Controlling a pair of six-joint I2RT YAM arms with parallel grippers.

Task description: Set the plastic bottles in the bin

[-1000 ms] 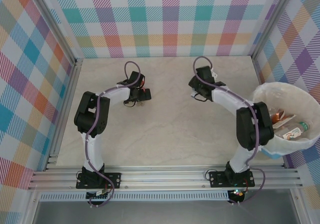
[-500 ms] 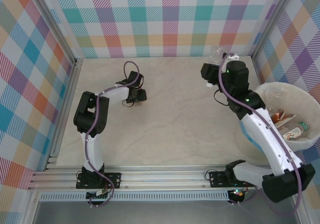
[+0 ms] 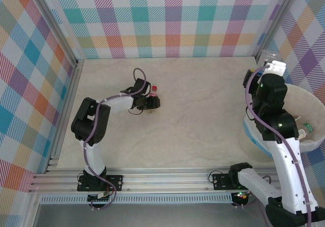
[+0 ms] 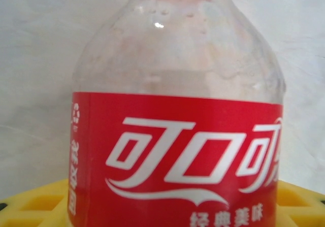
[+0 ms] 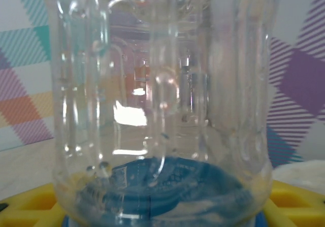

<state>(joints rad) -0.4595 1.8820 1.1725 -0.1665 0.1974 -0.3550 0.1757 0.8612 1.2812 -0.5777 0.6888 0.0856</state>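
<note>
Label check, left wrist view: the red-labelled bottle (image 4: 175, 151) carries a red band with large white Chinese characters in the Coca-Cola script, a smaller white line "经典美味" beneath and a vertical white line at the band's left edge too small to read. The shoulder above the band is clear and misted. The left fingers (image 4: 35, 206) show as yellow pads on either side of its base and appear to be clamped on it. From above, this bottle sits left of the table (image 3: 203, 120) centre, toward the far half, red cap pointing to the far edge. In the right wrist view, the clear bottle (image 5: 162, 110) has a ribbed body and a blue label at its lower end, with no legible print. The right fingers (image 5: 30, 201) are closed on it, holding it off the table at the far right corner, just beside the far rim of the bin (image 3: 311, 105). One bottle (image 3: 303, 132) lies inside the bin. The table's middle and near edge are bare.
</note>
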